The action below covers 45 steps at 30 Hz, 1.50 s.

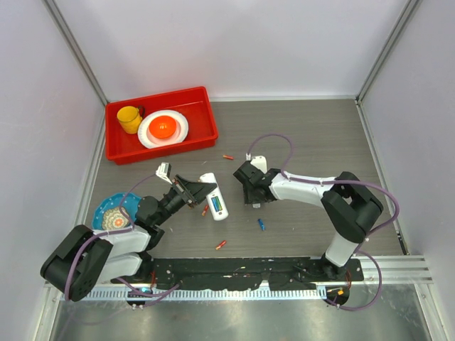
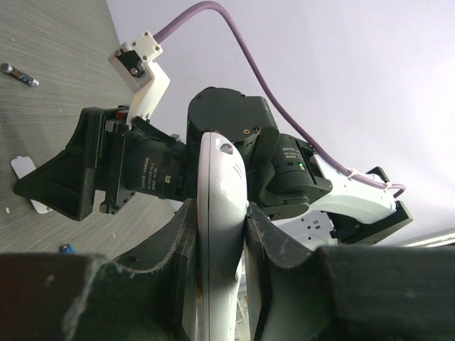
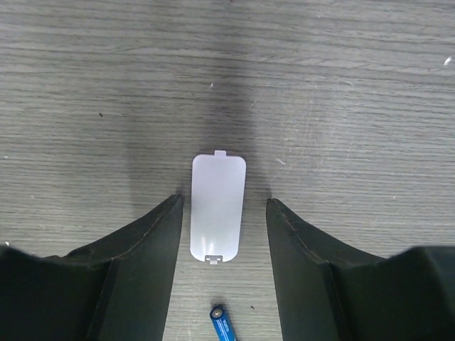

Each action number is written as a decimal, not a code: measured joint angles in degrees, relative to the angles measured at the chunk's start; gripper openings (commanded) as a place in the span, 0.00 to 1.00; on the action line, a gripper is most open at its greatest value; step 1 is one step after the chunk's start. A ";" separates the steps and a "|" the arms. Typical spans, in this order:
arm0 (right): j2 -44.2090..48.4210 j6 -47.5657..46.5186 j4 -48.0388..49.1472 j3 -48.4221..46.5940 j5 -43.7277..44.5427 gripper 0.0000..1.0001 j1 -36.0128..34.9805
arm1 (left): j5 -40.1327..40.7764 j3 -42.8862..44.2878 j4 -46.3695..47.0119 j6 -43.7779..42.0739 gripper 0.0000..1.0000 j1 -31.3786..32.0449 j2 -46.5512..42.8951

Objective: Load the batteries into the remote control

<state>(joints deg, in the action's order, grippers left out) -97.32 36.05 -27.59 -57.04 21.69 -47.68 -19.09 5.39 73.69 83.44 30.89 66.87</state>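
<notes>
The white remote control is held by its side in my left gripper, well above the table; it stands edge-on between the jaws in the left wrist view. My right gripper is open and points down over the short white cover piece, which lies flat between its fingers. A blue battery lies just below the cover and shows in the top view. Other batteries lie loose: a red one, an orange one, another.
A red bin at the back left holds a yellow cup and a white plate with an orange item. A blue patterned plate sits by the left arm. White walls close in three sides.
</notes>
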 measured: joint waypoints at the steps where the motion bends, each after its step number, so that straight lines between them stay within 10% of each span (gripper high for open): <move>1: -0.24 0.07 0.20 0.15 -0.11 0.54 0.00 | 0.00 0.00 0.00 0.00 0.00 0.00 0.00; 29: 0.17 0.02 4.44 1.95 -1.92 0.49 0.02 | 0.00 -0.39 0.00 -0.11 0.00 0.00 -0.04; 45: 2.08 0.04 6.51 4.37 -2.49 0.20 0.02 | 0.00 -0.55 0.00 -0.11 0.00 0.00 -0.42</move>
<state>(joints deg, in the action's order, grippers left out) -95.24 36.10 -21.08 -52.66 19.20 -47.66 -19.09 4.84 73.69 83.33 30.89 66.46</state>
